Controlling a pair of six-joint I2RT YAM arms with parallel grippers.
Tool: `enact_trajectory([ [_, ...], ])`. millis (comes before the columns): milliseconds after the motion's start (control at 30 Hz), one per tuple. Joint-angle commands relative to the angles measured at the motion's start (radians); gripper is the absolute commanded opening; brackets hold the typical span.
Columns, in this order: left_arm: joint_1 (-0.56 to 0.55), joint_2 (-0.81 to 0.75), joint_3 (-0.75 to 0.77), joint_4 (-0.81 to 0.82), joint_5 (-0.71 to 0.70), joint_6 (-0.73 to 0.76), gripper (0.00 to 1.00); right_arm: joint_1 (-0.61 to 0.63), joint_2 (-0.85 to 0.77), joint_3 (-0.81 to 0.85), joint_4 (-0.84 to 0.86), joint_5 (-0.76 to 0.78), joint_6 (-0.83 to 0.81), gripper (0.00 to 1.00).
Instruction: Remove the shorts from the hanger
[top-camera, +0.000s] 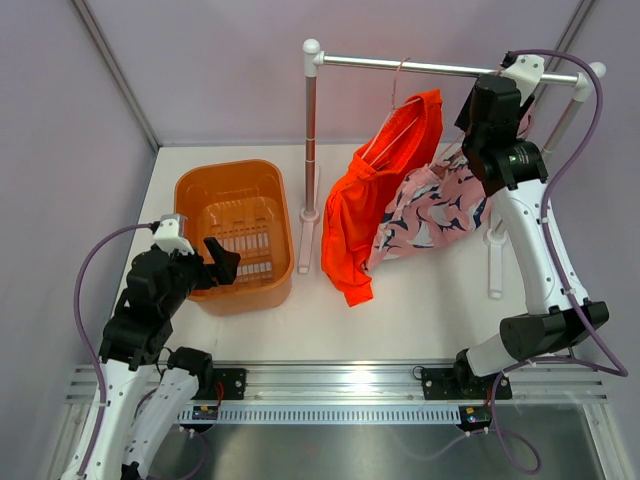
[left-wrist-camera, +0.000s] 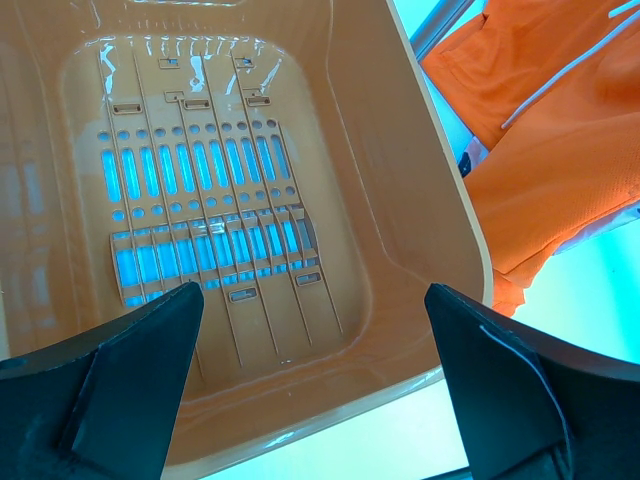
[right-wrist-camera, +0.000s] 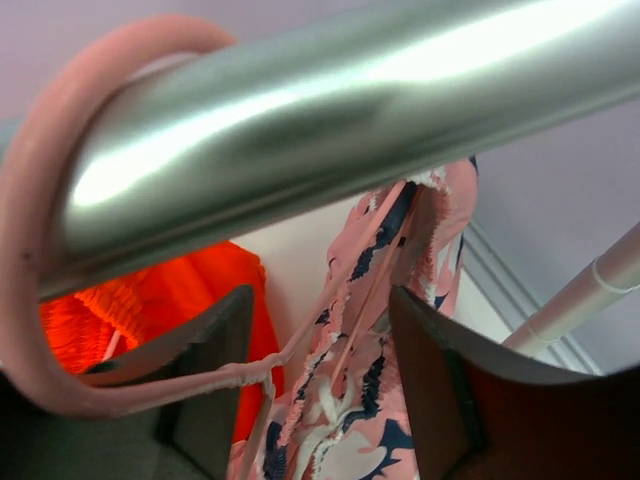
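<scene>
At the near left, the left gripper (left-wrist-camera: 315, 300) is being held wide open, empty, just above the orange basket (top-camera: 190, 190) on the table (top-camera: 420, 310). Beyond the basket, the orange-red shorts (top-camera: 365, 210) are being carried by a hanger (top-camera: 395, 110) on the metal rail (top-camera: 450, 68), with the pink patterned shorts (top-camera: 430, 210) being hung just beside them on the right, touching. Farthest off, the right gripper (right-wrist-camera: 320, 300) is being held up under the rail beside a pink hanger hook (right-wrist-camera: 60, 130), its jaws being kept partly apart with pink fabric and hanger strands showing in the gap
</scene>
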Motion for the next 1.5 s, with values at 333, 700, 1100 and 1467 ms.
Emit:
enact_trajectory([
  [333,-0.005,-0.004,0.005,0.032,-0.009,0.019,0.99,0.011,0.005,-0.005,0.129,0.015,-0.099,0.22],
  [700,-0.005,-0.002,0.003,0.034,-0.005,0.017,0.99,0.011,-0.016,0.057,0.077,-0.063,-0.118,0.00],
  [1100,-0.005,-0.004,0.009,0.038,0.003,0.020,0.99,0.011,-0.084,0.167,-0.039,-0.172,-0.106,0.00],
  [1467,-0.005,0.053,0.083,0.084,0.070,0.014,0.99,0.011,-0.182,0.160,-0.269,-0.278,-0.041,0.00],
])
